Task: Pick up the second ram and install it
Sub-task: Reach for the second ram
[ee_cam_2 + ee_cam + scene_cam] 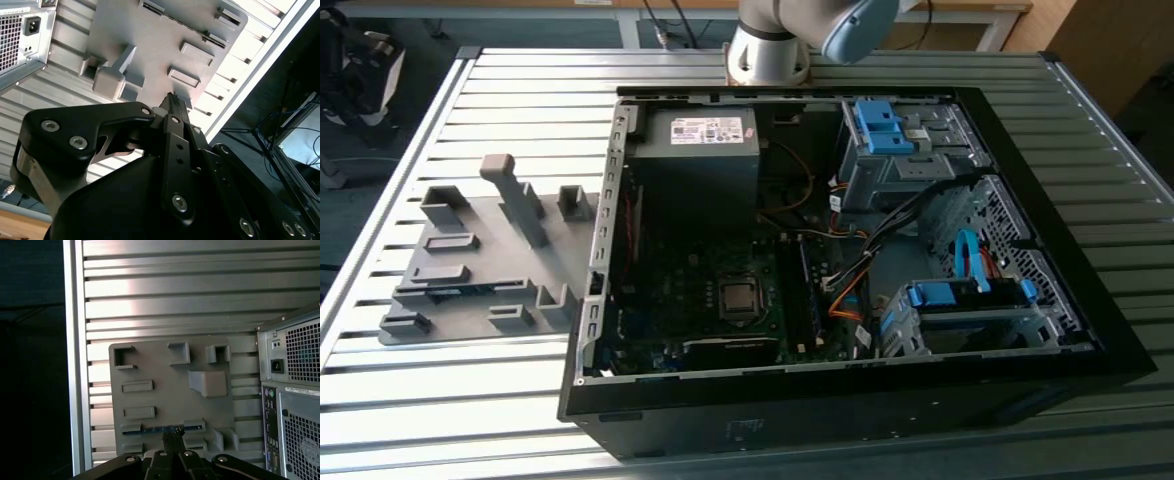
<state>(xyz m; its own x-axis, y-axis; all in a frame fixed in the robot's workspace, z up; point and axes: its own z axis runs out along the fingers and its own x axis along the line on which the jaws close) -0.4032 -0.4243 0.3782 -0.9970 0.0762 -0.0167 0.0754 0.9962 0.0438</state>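
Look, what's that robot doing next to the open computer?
A robot arm's black gripper hangs above the grey plastic holder plate. It is high up, off to the side of the long, thin, dark green-black ram stick, which lies in a slot of the plate. The gripper looks shut and the stick is not picked up yet. Beside the plate, on the slatted metal table, the black computer case lies open with its insides showing.

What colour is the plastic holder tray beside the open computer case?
The holder tray is plain grey, without pattern; the exterior view shows it best.
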